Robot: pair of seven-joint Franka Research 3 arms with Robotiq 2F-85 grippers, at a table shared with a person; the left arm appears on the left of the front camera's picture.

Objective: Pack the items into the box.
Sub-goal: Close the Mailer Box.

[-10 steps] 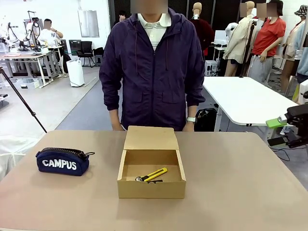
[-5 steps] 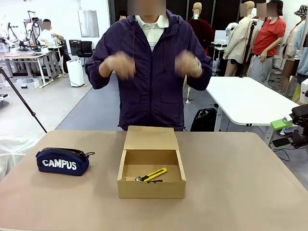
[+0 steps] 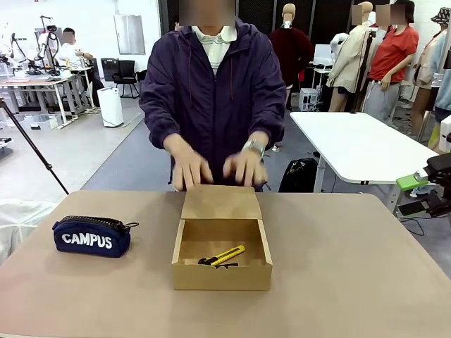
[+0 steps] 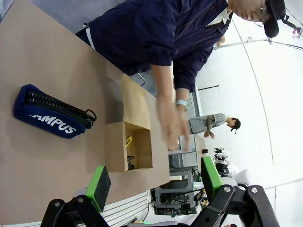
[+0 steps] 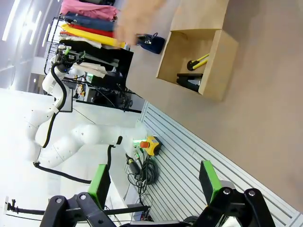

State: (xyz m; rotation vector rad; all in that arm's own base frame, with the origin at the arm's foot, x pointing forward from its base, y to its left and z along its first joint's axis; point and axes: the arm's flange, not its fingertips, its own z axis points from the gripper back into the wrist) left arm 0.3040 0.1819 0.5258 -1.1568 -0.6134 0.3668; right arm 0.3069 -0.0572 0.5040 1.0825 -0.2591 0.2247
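The brown cardboard box [image 3: 222, 274] stands open in the middle of the table, its flap lid [image 3: 219, 202] laid back toward the person. Inside lie the yellow-and-black utility knife [image 3: 227, 255] and the black stapler [image 5: 189, 81]. The person's two hands [image 3: 243, 167] hover blurred just above the lid's far edge. My right gripper [image 3: 416, 193] hangs open off the table's right side, far from the box. In the left wrist view my left gripper [image 4: 155, 182] is open and empty, high above the box [image 4: 117, 147]. The right wrist view shows its gripper [image 5: 154, 182] open, with the box [image 5: 220, 59] and knife [image 5: 200, 61] far off.
A navy "CAMPUS" zip pouch [image 3: 91, 236] lies on the table left of the box. The tan tabletop [image 3: 352, 267] is bare to the right and in front of the box. The person stands at the far edge.
The person's hands rose from their sides to chest height, then came down to the far edge of the box's lid. My right gripper drew slightly to the right. Box, knife and pouch have not moved.
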